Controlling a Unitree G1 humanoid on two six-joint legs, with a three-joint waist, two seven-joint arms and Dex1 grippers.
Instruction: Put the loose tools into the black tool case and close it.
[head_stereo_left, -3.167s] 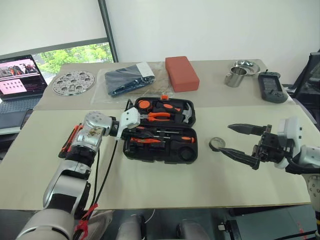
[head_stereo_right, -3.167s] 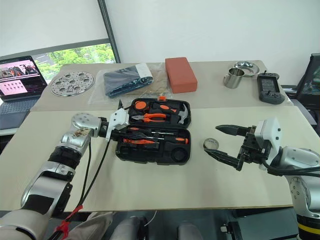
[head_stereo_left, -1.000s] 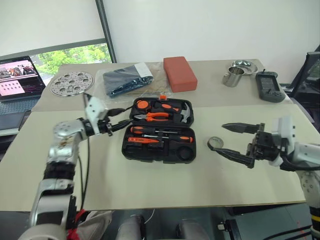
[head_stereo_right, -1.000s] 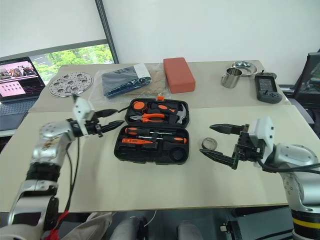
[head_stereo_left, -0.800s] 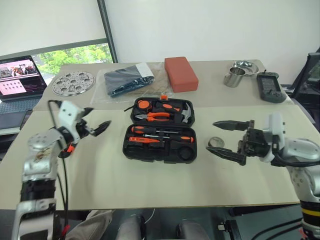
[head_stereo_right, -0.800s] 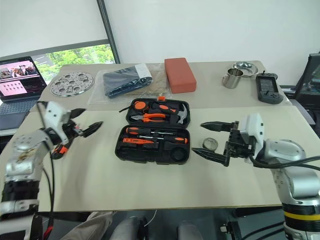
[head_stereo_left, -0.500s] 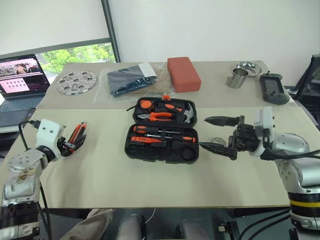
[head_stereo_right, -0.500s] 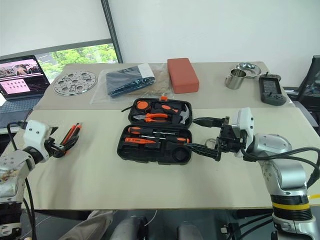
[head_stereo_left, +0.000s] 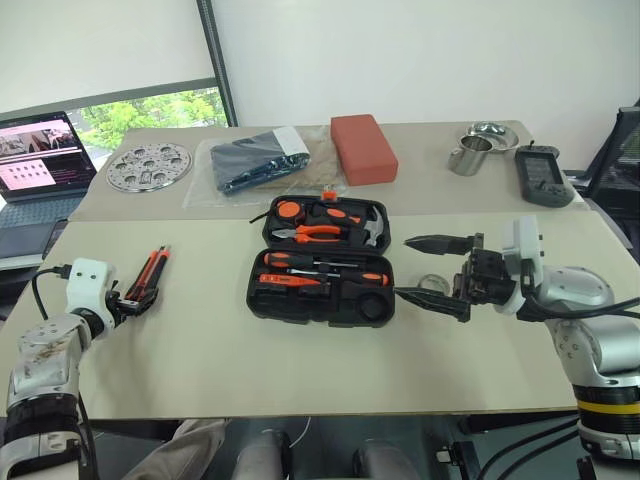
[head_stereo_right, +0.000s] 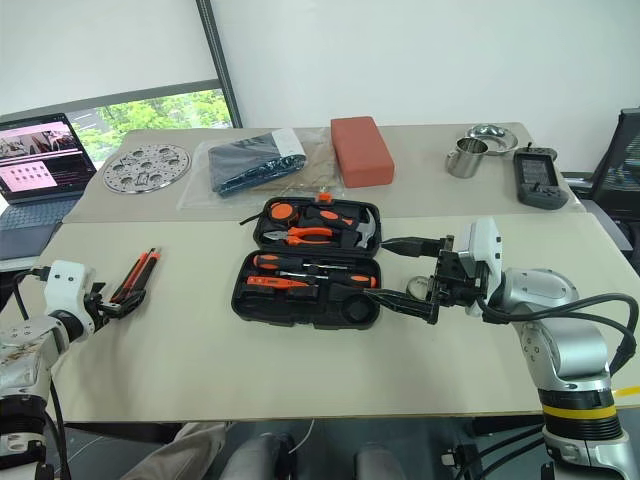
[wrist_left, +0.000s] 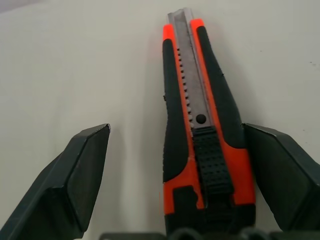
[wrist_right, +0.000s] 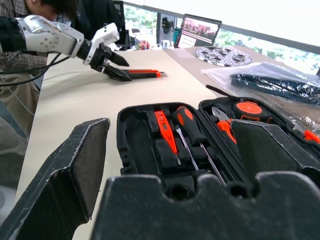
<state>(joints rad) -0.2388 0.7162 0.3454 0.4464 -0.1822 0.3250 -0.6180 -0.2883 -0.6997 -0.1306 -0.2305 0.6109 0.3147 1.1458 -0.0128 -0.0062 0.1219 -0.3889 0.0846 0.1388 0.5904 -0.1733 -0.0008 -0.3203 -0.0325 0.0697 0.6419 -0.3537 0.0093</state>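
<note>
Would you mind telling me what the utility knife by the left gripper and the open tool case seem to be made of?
Utility knife: orange hard plastic with matte black, rubbery-looking grip panels and a ridged slider; the notched grey centre strip looks like bare metal. Tool case: black moulded plastic, judging by its rounded corners and shaped recesses, with a dull finish; it could be lightly textured.

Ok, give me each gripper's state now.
Left gripper: open, fingers straddling the utility knife, not gripping it.
Right gripper: open, holding nothing.
</note>
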